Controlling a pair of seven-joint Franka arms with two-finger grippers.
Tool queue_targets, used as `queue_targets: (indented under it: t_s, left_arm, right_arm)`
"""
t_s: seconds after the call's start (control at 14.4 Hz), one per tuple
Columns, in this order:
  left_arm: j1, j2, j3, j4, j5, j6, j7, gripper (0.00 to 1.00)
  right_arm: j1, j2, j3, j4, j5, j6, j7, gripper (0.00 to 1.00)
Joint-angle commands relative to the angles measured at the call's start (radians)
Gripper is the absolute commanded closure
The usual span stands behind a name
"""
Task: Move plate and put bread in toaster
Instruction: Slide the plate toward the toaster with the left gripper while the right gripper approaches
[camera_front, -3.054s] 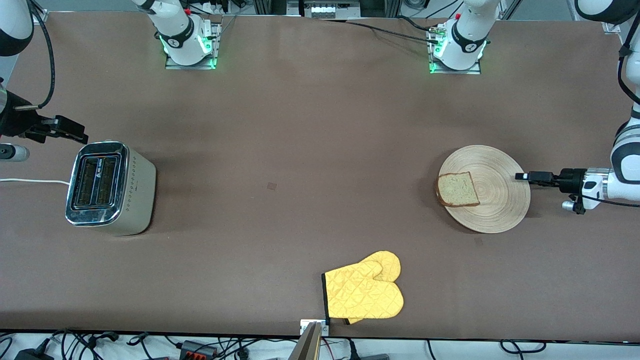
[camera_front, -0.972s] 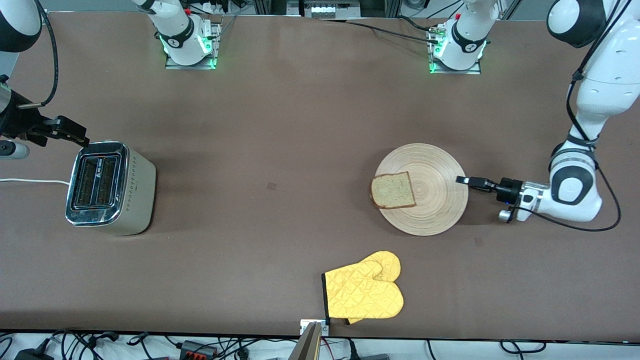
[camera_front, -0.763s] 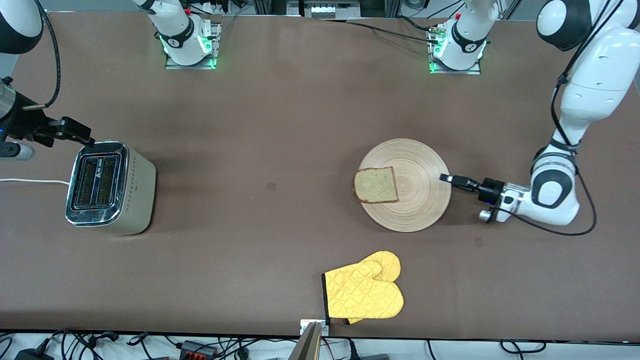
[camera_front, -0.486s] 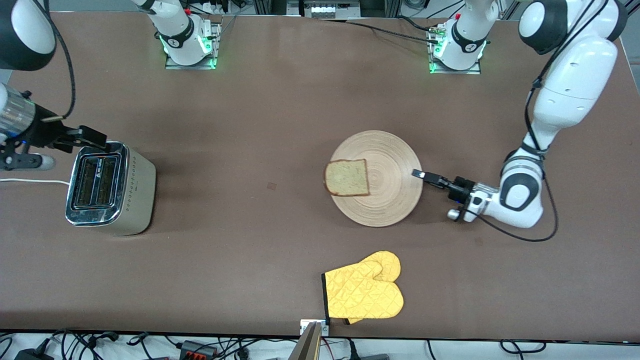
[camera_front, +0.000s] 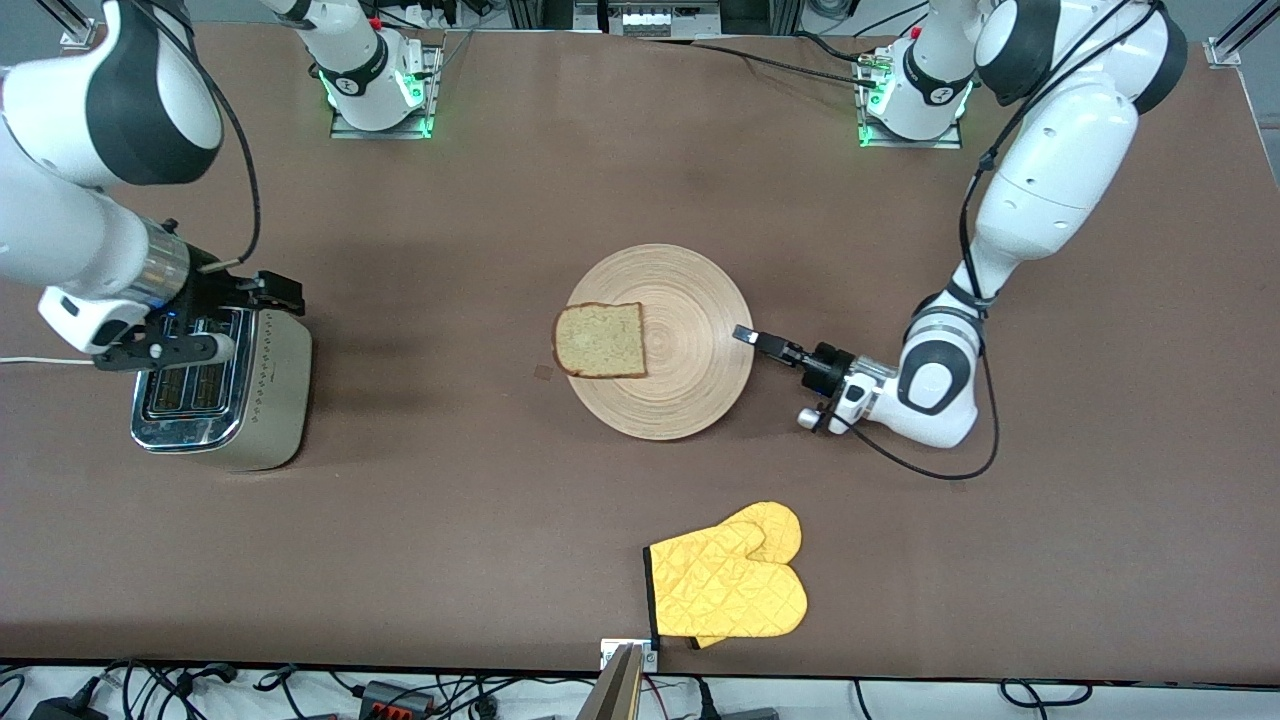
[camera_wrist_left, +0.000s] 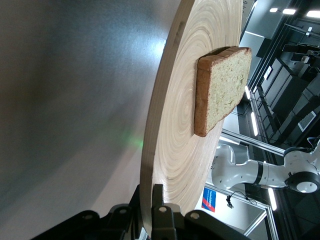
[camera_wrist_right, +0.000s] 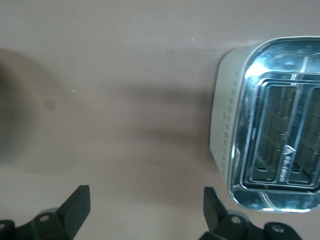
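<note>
The light-wood plate (camera_front: 690, 300) lies near the table's middle with the bread (camera_front: 600, 340) on its edge toward the toaster. My left gripper (camera_front: 745, 335) is shut on the plate's rim at the side toward the left arm's end. The left wrist view shows the plate (camera_wrist_left: 185, 135), the bread (camera_wrist_left: 222, 85) and the left gripper (camera_wrist_left: 147, 196) pinching the rim. The chrome-topped toaster (camera_front: 270, 390) stands at the right arm's end. My right gripper (camera_front: 272, 291) hangs open and empty over the toaster's end farther from the front camera. The right wrist view has the right gripper (camera_wrist_right: 145, 200) over bare table beside the toaster (camera_wrist_right: 270, 135).
A yellow oven mitt (camera_front: 730, 585) lies near the table's front edge, nearer to the front camera than the plate. The toaster's white cord (camera_front: 50, 360) runs off the right arm's end. A small tape patch (camera_front: 543, 372) sits beside the plate.
My left gripper has slid the plate with the bread from the left arm's end to the table's middle. The right arm has swung in over the toaster.
</note>
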Motion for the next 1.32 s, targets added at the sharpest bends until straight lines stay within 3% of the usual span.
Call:
queue_targets:
  t_s: [0.0,0.28,0.76,0.97,1.18,1.25]
  left_arm:
    - [-0.064,0.005,0.003,0.026,-0.073,0.036,0.01,0.99]
    - [-0.142,0.002,0.001,0.028,-0.093,0.183,0.009,0.99]
    - [-0.217,0.003,0.004,0.029,-0.141,0.235,0.007,0.99]
    - [-0.226,0.008,0.006,0.028,-0.138,0.257,0.01,0.98]
    - [-0.237,0.013,0.011,0.032,-0.139,0.274,0.009,0.9]
    - [-0.237,0.014,0.012,0.035,-0.138,0.274,0.009,0.82]
  right_arm:
    - [0.048,0.012,-0.002,0.005,0.01,0.009,0.01,0.0]
    - [0.067,0.058,-0.002,0.001,0.064,0.052,0.011,0.0]
    - [0.075,0.167,-0.002,-0.004,0.204,0.098,0.025,0.0]
    - [0.092,0.2,-0.002,-0.005,0.214,0.12,0.063,0.0]
    - [0.119,0.219,-0.002,-0.014,0.214,0.137,0.141,0.0]
    - [0.137,0.236,-0.002,-0.014,0.214,0.138,0.183,0.0]
